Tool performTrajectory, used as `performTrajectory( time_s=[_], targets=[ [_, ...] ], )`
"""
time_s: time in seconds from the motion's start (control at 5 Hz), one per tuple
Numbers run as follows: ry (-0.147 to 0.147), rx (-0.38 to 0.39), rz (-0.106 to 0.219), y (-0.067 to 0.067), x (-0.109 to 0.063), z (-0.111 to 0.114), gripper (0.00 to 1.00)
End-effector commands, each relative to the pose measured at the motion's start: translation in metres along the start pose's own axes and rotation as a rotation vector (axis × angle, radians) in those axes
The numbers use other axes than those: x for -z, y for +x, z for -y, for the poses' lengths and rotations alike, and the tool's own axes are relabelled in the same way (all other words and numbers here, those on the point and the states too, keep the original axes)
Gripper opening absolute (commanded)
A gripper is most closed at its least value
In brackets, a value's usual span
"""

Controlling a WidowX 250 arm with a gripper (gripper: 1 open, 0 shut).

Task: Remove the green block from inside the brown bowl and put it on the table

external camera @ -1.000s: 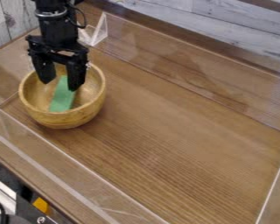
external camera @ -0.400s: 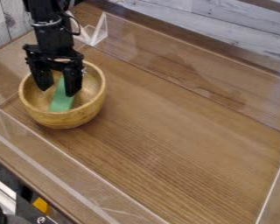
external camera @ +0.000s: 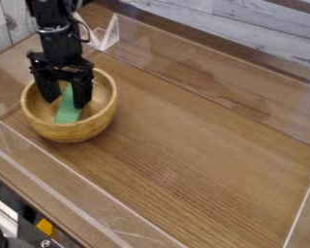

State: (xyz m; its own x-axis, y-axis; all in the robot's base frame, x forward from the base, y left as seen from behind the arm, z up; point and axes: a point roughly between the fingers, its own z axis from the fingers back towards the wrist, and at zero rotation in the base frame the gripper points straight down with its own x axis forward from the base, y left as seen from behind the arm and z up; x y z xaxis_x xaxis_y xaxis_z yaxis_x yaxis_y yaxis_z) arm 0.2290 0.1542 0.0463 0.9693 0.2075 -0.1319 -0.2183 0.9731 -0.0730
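Claw (external camera: 63, 91): fingers apart, reaching down into the bowl, one each side of the block | Green block (external camera: 70, 105): inside the brown bowl (external camera: 70, 132), lying lengthwise between the fingers; contact unclear | Bowl: on the wooden table (external camera: 190, 145), near its left edge in view | Writing: none readable

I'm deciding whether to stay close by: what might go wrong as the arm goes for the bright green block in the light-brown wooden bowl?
The black robot gripper reaches down inside the light-brown wooden bowl, so its fingers could catch the rim and drag the bowl. The flat, elongated bright green block lies partly hidden beneath the gripper, so a slightly misplaced grip might pinch only one end and let it slip.
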Motion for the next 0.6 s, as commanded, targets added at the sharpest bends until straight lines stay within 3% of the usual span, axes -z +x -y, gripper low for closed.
performTrajectory(
  time_s=[0.0, 0.2, 0.4],
  targets=[
    [0.018, -0.004, 0.025, 0.0037, -0.0032, -0.0023, 1.00],
    [0.020, -0.009, 0.025, 0.0050, 0.0001, -0.0021, 0.00],
    [0.020, -0.009, 0.026, 0.0049, -0.0010, -0.0015, 0.00]
  ],
)
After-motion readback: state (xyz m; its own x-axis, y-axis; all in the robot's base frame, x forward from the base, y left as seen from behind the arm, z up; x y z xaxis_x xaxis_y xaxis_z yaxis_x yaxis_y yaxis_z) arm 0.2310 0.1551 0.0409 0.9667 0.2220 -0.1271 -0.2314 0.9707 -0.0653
